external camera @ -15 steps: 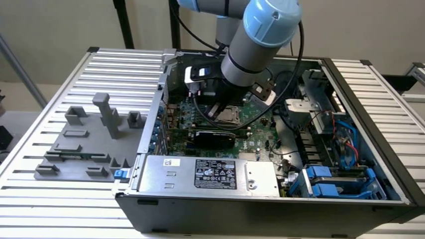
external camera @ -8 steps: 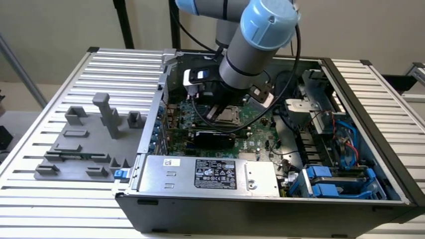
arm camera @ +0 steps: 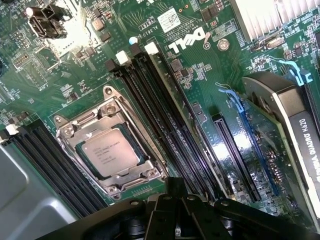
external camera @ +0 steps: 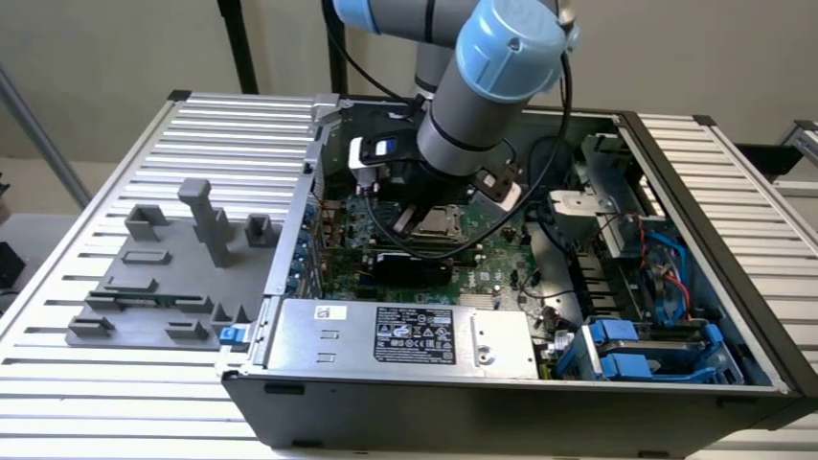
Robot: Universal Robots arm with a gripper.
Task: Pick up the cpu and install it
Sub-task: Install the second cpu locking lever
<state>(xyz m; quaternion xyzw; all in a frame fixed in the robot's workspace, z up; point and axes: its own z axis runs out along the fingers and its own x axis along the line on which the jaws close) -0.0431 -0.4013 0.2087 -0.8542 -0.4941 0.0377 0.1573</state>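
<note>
The cpu (arm camera: 111, 151), a flat square chip with a silver-grey top, lies inside the metal-framed socket (arm camera: 106, 98) on the green motherboard (arm camera: 210, 60). In the exterior view the cpu (external camera: 443, 222) sits in the middle of the open computer case. My gripper (external camera: 416, 211) hangs just above the socket there, a little toward the exterior view's left of the chip. Its black body (arm camera: 176, 200) shows in the wrist view beside the socket's edge, apart from the chip. Nothing is held.
Black memory slots (arm camera: 150, 110) run alongside the socket, and a graphics card (arm camera: 295, 125) stands further off. The labelled silver power-supply box (external camera: 409, 335) fills the case's front. Cables and blue drive brackets (external camera: 639, 350) crowd the exterior view's right. A grey fixture (external camera: 167, 278) sits outside the case.
</note>
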